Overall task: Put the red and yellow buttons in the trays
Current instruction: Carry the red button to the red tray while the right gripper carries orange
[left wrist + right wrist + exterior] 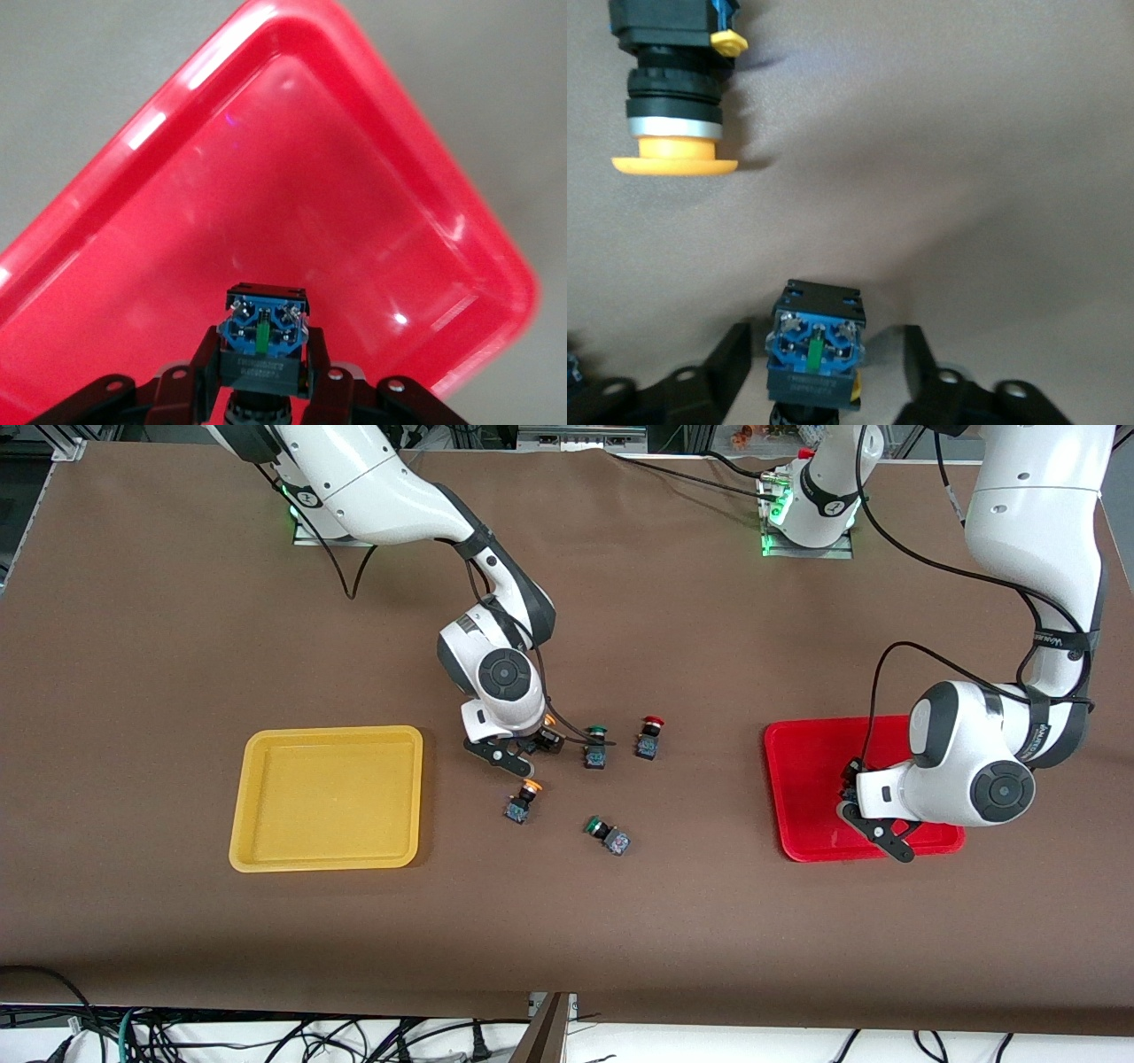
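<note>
Buttons: left hand [263, 390] pinches one [264, 341] over red tray [806, 779]; right hand [819, 372] spread around yellow-capped button [815, 350] on worktop [177, 646] beside yellow tray [266, 850].

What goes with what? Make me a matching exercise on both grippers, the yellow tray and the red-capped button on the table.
1 left gripper
2 right gripper
3 yellow tray
4 red-capped button

a beside a green-capped button
b open, astride a resting button
c shut on a carried button over the red tray
d toward the right arm's end of the table

Pairs: 1c, 2b, 3d, 4a
</note>
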`<action>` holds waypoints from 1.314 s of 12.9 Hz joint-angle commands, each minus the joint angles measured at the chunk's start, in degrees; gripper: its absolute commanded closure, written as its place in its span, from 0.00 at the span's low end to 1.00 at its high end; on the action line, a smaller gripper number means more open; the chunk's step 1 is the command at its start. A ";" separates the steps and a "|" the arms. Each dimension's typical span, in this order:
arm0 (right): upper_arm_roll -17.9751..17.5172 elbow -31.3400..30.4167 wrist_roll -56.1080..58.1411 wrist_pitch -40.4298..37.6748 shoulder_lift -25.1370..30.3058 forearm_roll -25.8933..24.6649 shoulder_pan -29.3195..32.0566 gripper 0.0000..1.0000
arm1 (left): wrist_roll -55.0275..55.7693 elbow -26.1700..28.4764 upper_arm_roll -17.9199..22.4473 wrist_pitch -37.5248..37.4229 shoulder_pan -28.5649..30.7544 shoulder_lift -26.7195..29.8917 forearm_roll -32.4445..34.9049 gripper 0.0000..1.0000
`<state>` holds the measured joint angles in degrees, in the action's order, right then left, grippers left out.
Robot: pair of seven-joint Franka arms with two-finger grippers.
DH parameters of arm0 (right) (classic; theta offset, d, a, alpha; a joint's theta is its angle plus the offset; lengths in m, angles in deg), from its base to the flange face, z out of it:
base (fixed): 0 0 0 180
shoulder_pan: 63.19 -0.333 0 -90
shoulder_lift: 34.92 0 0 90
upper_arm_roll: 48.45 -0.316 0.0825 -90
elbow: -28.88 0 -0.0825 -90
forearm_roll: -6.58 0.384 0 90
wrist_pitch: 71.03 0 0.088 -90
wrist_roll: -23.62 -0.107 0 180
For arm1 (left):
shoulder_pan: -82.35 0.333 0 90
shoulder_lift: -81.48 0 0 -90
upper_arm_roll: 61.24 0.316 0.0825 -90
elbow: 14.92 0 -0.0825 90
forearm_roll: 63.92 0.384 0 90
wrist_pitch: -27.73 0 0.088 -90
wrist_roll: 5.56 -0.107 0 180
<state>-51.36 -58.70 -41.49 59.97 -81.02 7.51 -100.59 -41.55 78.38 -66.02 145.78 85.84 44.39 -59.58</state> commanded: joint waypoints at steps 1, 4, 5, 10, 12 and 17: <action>0.19 -0.93 0.51 0.66 1.10 0.57 -0.04 1.00 | -2.24 9.60 -1.01 10.94 1.97 2.46 0.85 1.00; 0.36 -0.49 1.99 -0.91 4.07 0.57 1.18 1.00 | -2.51 10.32 -1.01 11.94 1.97 2.56 0.85 0.99; 0.28 -0.40 3.83 -3.80 5.92 0.57 2.76 1.00 | -2.51 10.24 -1.01 11.94 1.97 2.56 0.85 0.98; 1.07 -0.14 25.34 -16.37 12.17 6.02 13.21 1.00 | -2.59 9.71 -1.19 11.50 1.88 3.52 0.94 0.00; 3.25 -0.31 33.78 -18.76 11.91 5.75 16.99 1.00 | -2.33 9.71 -1.28 9.58 1.00 5.44 0.85 0.00; 4.41 -0.31 46.90 -17.98 8.06 5.05 27.72 1.00 | 18.09 9.27 -9.61 0.09 -0.14 10.11 0.06 0.00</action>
<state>-46.34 -58.77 2.23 41.80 -71.50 12.43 -74.89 -32.45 86.53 -72.41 148.54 86.19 52.43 -59.57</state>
